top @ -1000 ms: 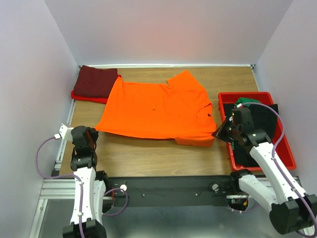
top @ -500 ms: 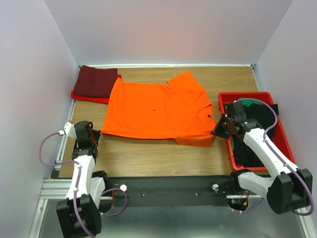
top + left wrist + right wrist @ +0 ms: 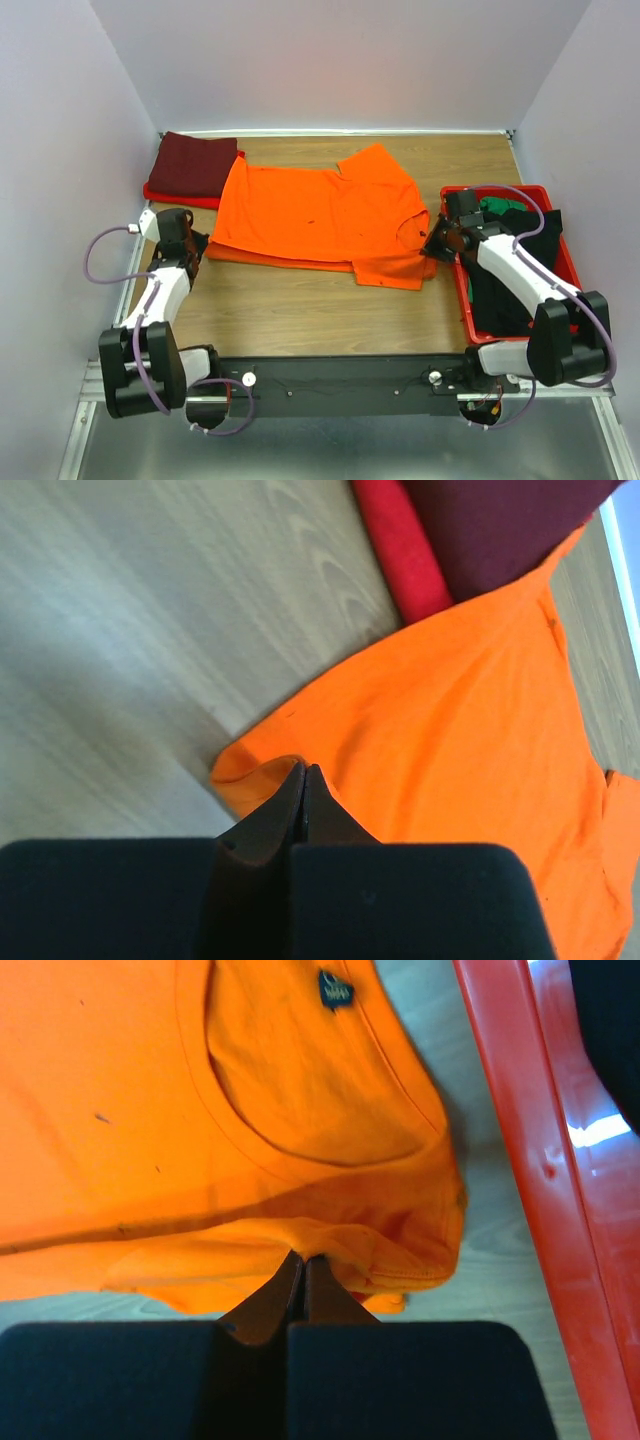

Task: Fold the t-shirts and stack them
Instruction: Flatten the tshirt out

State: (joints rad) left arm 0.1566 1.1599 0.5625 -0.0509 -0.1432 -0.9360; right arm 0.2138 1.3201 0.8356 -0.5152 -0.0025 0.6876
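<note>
**Top view:** The orange t-shirt is seen spread across the middle of the table. Its long axis runs left to right between the arms, hem to the left and collar to the right. Its near-left corner is pinched by the left gripper. Its near-right shoulder is pinched by the right gripper, beside the red tray. A folded maroon t-shirt is stacked on a red t-shirt at far left.

**Left wrist:** The jaws are closed on a curled orange corner, with the cloth stretching away ahead.

**Right wrist:** The jaws are clamped on bunched cloth below the neckline. The fabric is smooth and faintly speckled.
</note>
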